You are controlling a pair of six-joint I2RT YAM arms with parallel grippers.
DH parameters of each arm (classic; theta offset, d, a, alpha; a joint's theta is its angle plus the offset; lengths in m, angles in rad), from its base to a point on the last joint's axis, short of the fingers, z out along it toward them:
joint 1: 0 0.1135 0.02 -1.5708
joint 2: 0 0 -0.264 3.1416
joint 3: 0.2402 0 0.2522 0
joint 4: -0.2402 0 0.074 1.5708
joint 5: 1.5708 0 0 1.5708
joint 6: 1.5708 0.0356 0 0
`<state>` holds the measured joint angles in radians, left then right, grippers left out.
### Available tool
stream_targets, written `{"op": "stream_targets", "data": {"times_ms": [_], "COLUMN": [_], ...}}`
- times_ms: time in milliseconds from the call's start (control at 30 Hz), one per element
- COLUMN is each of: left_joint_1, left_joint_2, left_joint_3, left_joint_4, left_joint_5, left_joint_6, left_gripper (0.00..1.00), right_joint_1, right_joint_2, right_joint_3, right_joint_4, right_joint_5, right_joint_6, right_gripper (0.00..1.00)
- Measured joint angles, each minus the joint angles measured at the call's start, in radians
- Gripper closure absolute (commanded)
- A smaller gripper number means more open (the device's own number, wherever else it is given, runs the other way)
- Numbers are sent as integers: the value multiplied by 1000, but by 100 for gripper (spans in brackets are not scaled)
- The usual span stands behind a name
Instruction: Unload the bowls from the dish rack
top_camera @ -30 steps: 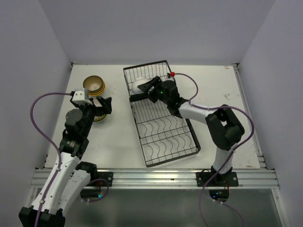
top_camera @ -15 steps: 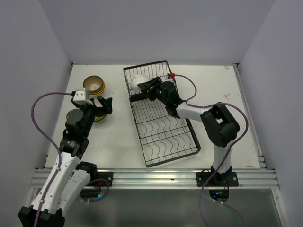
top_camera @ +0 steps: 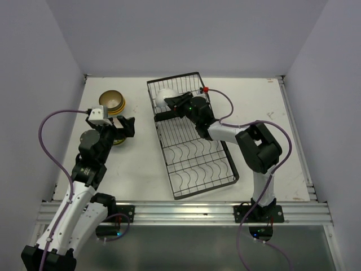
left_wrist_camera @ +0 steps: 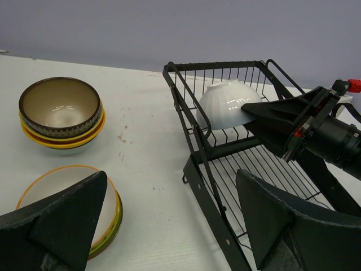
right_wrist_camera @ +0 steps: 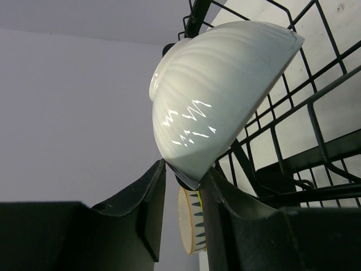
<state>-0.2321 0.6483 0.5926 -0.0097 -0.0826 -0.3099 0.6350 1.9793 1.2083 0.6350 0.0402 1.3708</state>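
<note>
the right gripper (top_camera: pixel 172 100) is reaching into the small far section of the dish rack (left_wrist_camera: pixel 194 164), where the white bowl (left_wrist_camera: pixel 223 101) is sitting tipped against the wires with its rounded outside facing up. in the right wrist view its fingers are pressing in on either side of the bowl's rim, so the jaws are looking narrowed and pinching the white bowl there. the rim is probably the only part slim enough to grab while the bowl is boxed in by the rack's walls. the bowl is not lifting clear yet; it is resting inside the rack.

the larger near section, with its curved dividers, is showing no bowls, so this is looking like the last one to come out.

the left gripper (left_wrist_camera: pixel 169 226) is hanging over the left side of the table (top_camera: pixel 141 169) with its jaws spread wide and holding nothing. it is hovering just above the near stack (left_wrist_camera: pixel 67 192) of unloaded bowls, with the far stack (left_wrist_camera: pixel 59 107), topped by a dark brown patterned bowl, just beyond. keeping the bowls nested in two piles well left of the rack is leaving open table for the white one.
</note>
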Motion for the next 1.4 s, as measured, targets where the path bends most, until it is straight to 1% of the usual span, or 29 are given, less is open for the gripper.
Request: {"op": "stream_targets", "data": {"times_ms": [67, 167, 300, 400, 667, 1133, 1400], "left_joint_1": [0, -2, -9, -12, -18, -20, -20], "left_joint_2": [0, 1, 5, 6, 6, 19, 62], "left_joint_3": [0, 0, 0, 0, 0, 0, 0], "left_joint_4": [0, 0, 0, 0, 0, 0, 12], "left_joint_5": [0, 0, 0, 0, 0, 3, 49], "left_joint_6": [0, 0, 0, 0, 5, 29, 68], "left_gripper": [0, 0, 0, 0, 0, 0, 0], "right_joint_1": [0, 0, -3, -13, -35, -39, -25], "right_joint_2": [0, 12, 63, 108, 163, 155, 117], "right_joint_3": [4, 31, 129, 199, 287, 380, 414], "right_joint_4": [8, 15, 13, 7, -39, -194, -256], "right_joint_5": [3, 7, 13, 19, 13, -29, -52], "right_joint_6": [3, 10, 18, 13, -2, -78, -103], "right_gripper": [71, 78, 94, 100, 100, 100, 100]}}
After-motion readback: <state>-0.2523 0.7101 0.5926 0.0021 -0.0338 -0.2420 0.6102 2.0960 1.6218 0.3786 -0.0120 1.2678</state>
